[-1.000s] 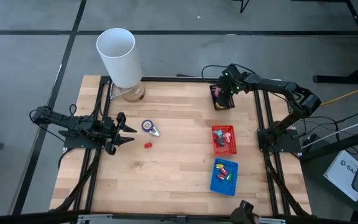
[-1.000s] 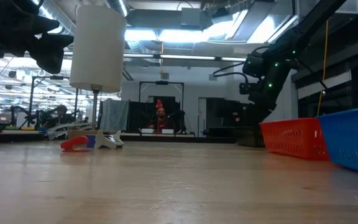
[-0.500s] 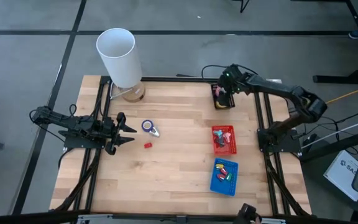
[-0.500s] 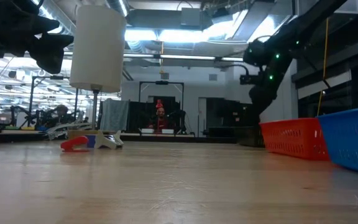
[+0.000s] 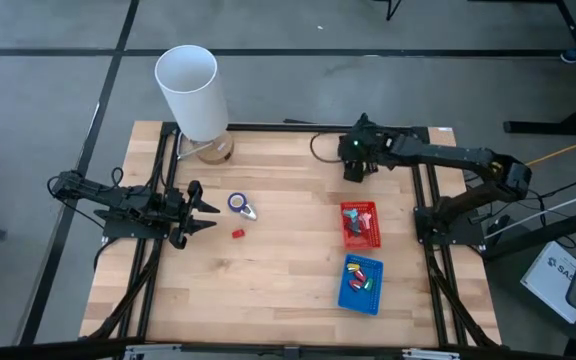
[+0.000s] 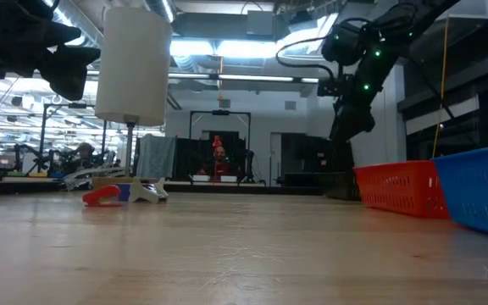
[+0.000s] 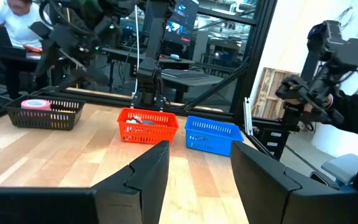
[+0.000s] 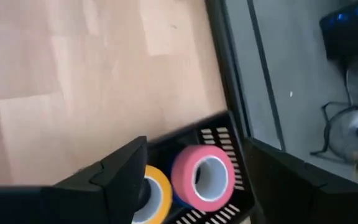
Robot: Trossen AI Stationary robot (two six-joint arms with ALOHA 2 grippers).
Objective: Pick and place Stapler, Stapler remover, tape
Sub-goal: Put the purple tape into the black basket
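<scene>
My right gripper (image 5: pixel 353 165) hangs open above the black basket (image 8: pixel 219 140) at the table's far right and touches nothing. A pink tape roll (image 8: pixel 202 176) and a yellow one (image 8: pixel 156 194) lie in that basket, below and between the fingers. Toward the left of the table, a blue tape roll (image 5: pixel 236 202) lies beside a white stapler remover (image 5: pixel 250 212), with a small red stapler (image 5: pixel 237 233) just nearer. My left gripper (image 5: pixel 206 210) waits open at the left edge, pointing level at them.
A red basket (image 5: pixel 360 224) and a blue basket (image 5: pixel 361 283) with small items stand on the right side. A tall white cylinder (image 5: pixel 193 95) stands at the far left corner. Bare wood lies between the loose items and the baskets.
My right gripper has risen from the black basket and swung a little toward the table's left, with its wrist rolling. The left arm has kept still, and the loose items have not moved.
</scene>
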